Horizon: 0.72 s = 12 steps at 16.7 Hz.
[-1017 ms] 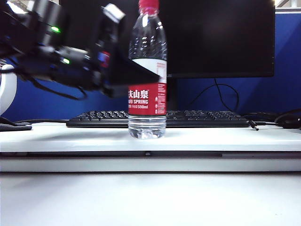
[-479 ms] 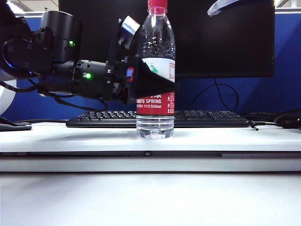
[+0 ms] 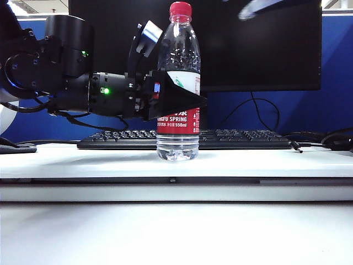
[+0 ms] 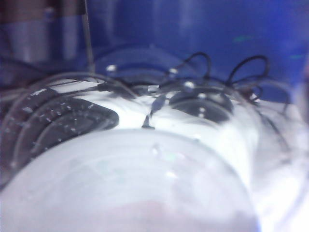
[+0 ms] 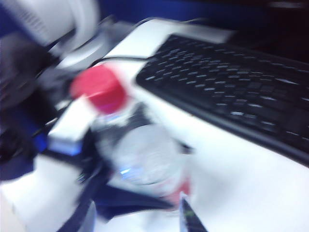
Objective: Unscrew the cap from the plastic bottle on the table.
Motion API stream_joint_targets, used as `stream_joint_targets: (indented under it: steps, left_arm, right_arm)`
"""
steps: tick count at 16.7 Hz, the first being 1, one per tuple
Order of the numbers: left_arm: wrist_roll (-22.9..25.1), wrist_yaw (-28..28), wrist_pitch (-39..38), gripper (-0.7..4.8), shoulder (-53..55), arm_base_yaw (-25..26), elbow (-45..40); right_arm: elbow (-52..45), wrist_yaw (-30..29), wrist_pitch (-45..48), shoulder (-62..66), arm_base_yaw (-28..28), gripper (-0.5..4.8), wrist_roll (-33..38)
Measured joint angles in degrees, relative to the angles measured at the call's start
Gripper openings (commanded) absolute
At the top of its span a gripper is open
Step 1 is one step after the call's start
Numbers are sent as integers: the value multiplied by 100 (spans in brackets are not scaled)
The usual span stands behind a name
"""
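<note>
Exterior view: the plastic bottle (image 3: 177, 94) stands upright on the table (image 3: 176, 163), just in front of a black keyboard (image 3: 237, 139) and a dark monitor (image 3: 253, 44), its red cap (image 3: 180, 9) on the neck. The left gripper (image 3: 182, 100) reaches in level from the left, at label height. Its black fingers (image 3: 176, 96) lie around the bottle's middle, one across the front of the red-and-white label; whether the jaws press the plastic or stand a little off it cannot be told from this angle. A green light shows on the arm behind it.

The right gripper (image 3: 259, 6) appears only as a pale blurred tip at the top of the exterior view, to the right of the cap and well apart from it, above bottle height. Its jaws are hardly seen in any picture, so how they stand cannot be told; nothing is seen in them.

The left wrist view is filled by the clear ribbed wall of the bottle (image 4: 145, 183), pressed close to the lens, with cables and a dark object on the white surface seen through it.

The right wrist view, blurred, looks down on the cap (image 5: 99, 89) and the bottle's shoulder (image 5: 147, 154), with the left gripper's dark fingers (image 5: 120, 198) beside the bottle and the keyboard (image 5: 231, 92) farther right.
</note>
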Motion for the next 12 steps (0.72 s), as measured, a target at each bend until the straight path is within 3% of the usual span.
stream_joint_targets:
  steps: [1,3,6,8,12]
  left_arm:
    - [-7,-7,4,329,2,0,0]
    - [-4,-9,15,276,4,0,0]
    - [-9,-22,17,276,4,0,0]
    - [-9,-24,17,276,4,0,0]
    - [-46,-28,17,276,4,0,0]
  right_arm:
    - [0,46,74,107,212,225,-179]
    - [-4,664,293,297,568,225,-315]
    - [-4,1727,973,461,935,236,-634]
    - [-4,2420,1563,619,1043,392,-675]
    - [-4,3515,2474,1211,1652,398,-560]
